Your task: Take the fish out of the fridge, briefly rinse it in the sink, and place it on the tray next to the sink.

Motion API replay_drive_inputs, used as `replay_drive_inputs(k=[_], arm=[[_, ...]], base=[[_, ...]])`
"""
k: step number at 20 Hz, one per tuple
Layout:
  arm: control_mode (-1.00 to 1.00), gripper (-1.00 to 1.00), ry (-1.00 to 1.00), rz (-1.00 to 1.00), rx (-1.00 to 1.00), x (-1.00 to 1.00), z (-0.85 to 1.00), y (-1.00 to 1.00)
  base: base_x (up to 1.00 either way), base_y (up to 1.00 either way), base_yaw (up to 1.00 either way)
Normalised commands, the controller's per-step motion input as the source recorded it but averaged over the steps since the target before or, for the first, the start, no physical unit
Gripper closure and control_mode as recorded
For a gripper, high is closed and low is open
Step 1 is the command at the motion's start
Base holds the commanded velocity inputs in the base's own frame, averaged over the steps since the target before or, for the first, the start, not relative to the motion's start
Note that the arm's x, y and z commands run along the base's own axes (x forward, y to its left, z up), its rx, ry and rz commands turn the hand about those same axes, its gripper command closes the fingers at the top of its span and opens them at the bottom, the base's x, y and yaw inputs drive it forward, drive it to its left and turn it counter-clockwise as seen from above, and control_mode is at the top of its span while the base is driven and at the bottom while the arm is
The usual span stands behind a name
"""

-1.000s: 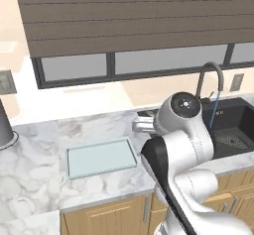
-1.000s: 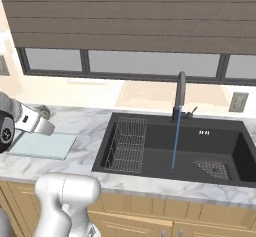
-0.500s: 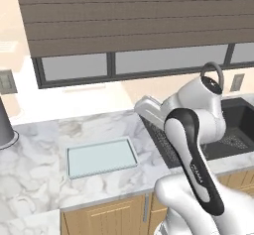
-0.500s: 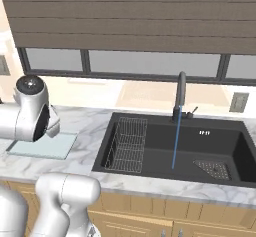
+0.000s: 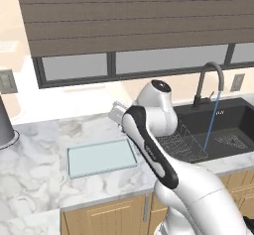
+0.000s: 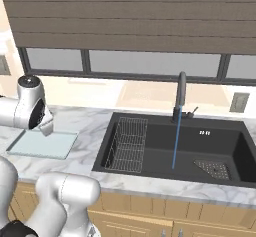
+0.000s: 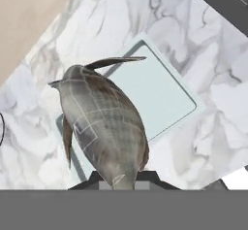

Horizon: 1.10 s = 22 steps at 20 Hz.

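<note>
Your gripper (image 7: 118, 178) has its jaws clamped on the fish (image 7: 104, 122), hanging above the tray (image 7: 167, 98) beside the sink (image 6: 200, 146).

Marble counter, as I see it from the base cameras

I have the white-grey marble counter (image 5: 34, 164) running the width of the view over wooden cabinets (image 5: 104, 214). The pale blue-green tray (image 5: 100, 157) lies flat on it, with the black sink (image 6: 175, 146) set into it at the tray's 3 o'clock, a wire rack (image 6: 127, 137) in the basin. A dark cylinder (image 5: 5, 125) stands at the tray's 10 o'clock.
</note>
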Motion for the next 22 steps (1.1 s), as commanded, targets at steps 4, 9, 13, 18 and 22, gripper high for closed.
replay_drive_inputs(k=[4,9,13,18,22], arm=[[-1.0,1.0,0.34,-0.21,-0.18,1.0,-0.26,0.83],[-1.0,1.0,0.31,-0.08,-0.09,0.63,-0.18,0.43],[-1.0,1.0,0.21,0.0,-0.02,0.19,-0.71,0.0],[-1.0,1.0,0.14,-0.01,-0.01,0.24,-0.91,0.0],[-1.0,1.0,0.12,-0.01,-0.05,0.02,-0.99,0.0]], base=[[0.0,0.0,0.0],[0.0,0.0,0.0],[0.0,0.0,0.0],[0.0,0.0,0.0],[0.0,0.0,0.0]])
